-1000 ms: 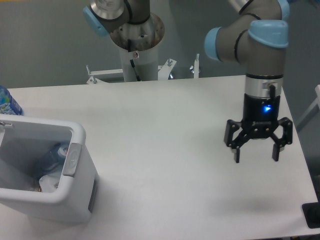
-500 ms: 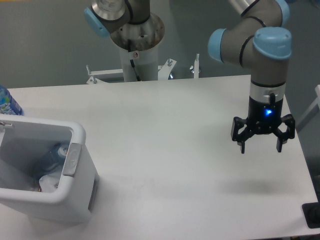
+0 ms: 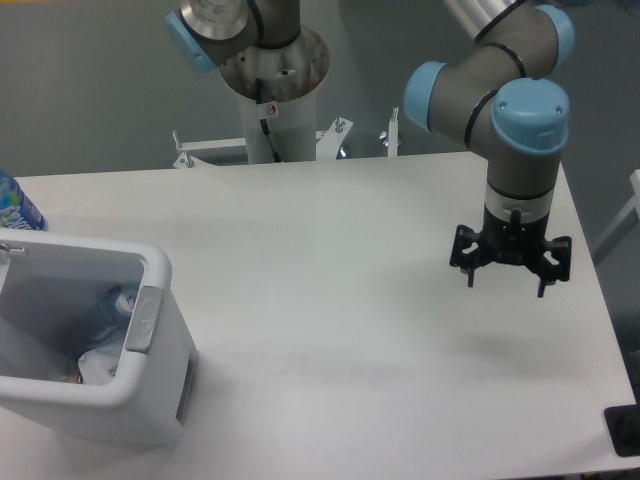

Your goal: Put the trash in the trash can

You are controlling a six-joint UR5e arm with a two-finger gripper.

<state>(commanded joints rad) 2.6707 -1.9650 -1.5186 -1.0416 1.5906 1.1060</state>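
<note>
Trash (image 3: 100, 340) inside trash can (image 3: 150, 345)

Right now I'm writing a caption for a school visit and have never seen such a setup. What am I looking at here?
One fixed camera looks down at a white table. The grey and blue machine is a robot arm; at its end is a two-finger claw, open, holding nothing, hanging above the table's right side. At lower left stands a white bin. Inside it lie a clear bottle and a crumpled white wrapper, so the trash looks put away. A blue-labelled bottle peeks in behind the bin at the left edge.
</note>
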